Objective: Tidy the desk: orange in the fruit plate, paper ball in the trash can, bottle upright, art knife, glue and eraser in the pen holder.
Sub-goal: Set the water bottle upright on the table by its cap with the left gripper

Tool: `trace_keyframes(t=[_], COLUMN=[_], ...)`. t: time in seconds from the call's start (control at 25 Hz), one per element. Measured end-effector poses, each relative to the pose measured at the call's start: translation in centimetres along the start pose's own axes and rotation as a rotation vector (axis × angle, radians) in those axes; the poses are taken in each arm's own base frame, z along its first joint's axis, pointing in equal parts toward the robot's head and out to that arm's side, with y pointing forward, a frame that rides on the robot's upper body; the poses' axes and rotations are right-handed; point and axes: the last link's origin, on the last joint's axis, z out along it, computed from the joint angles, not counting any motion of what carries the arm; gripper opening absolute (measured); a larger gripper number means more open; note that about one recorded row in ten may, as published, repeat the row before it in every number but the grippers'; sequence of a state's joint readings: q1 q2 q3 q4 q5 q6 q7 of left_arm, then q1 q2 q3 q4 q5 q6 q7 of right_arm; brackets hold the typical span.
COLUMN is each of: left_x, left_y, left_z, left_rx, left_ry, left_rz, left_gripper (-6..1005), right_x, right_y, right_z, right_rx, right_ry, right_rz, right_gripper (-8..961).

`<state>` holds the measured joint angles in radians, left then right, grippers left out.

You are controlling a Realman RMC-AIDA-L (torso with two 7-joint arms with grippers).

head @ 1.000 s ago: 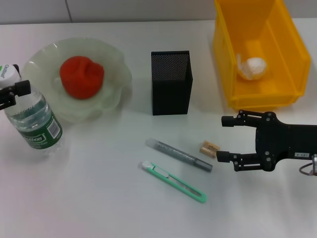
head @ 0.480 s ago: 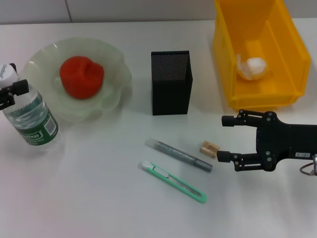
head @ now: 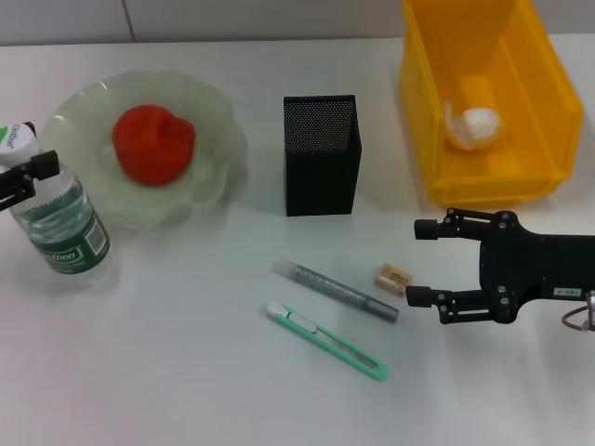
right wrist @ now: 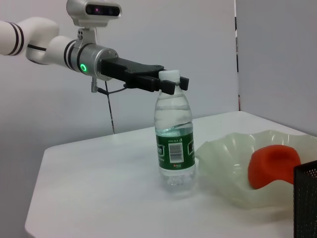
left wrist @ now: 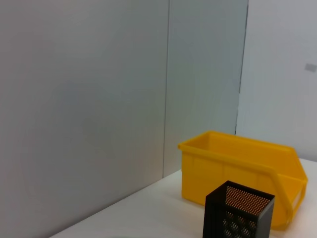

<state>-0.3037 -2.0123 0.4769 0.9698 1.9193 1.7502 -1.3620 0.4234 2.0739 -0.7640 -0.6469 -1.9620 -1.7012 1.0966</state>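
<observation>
The bottle point(head: 54, 218) stood upright on the white desk point(head: 186, 372) at the robot's far left, just beside the rim of the fruit plate point(head: 218, 130). The left gripper point(right wrist: 168, 84) was clenched on the bottle's neck just under the white cap; the right wrist view showed the fingers point(right wrist: 148, 81) closed around it with the base resting on the desk.

The orange point(head: 153, 141) lay in the fruit plate. The paper ball point(head: 479, 124) lay inside the yellow bin point(head: 548, 111) serving as the trash can, at the far right of the desk.

The black mesh pen holder point(head: 322, 153) stood between plate and bin. Nearer the robot than the holder lay three loose items: the grey glue stick point(head: 335, 290), angled, with the green art knife point(head: 325, 340) roughly parallel and just beside it on the near side, and the small tan eraser point(head: 393, 279) close to the glue stick's right end.

The right gripper point(head: 420, 262) hung above the desk to the right of the eraser, its jaws spread apart and holding nothing, one fingertip point(head: 416, 297) near the eraser but apart from it.
</observation>
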Motion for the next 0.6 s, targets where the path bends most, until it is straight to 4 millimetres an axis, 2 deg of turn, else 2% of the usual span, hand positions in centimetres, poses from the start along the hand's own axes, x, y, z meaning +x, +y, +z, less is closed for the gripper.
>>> trace_keyframes(t=[0.6], left_x=[-1.05], left_y=[-0.05], left_z=[0.16], left_rx=[0.019], left_ry=[-0.008], left_rz=[-0.02], left_gripper=[465], right_x=[0.03], right_y=[-0.02], right_z=[-0.07], right_rx=[-0.001], right_ry=[0.005], right_rz=[-0.001], right_gripper=[827])
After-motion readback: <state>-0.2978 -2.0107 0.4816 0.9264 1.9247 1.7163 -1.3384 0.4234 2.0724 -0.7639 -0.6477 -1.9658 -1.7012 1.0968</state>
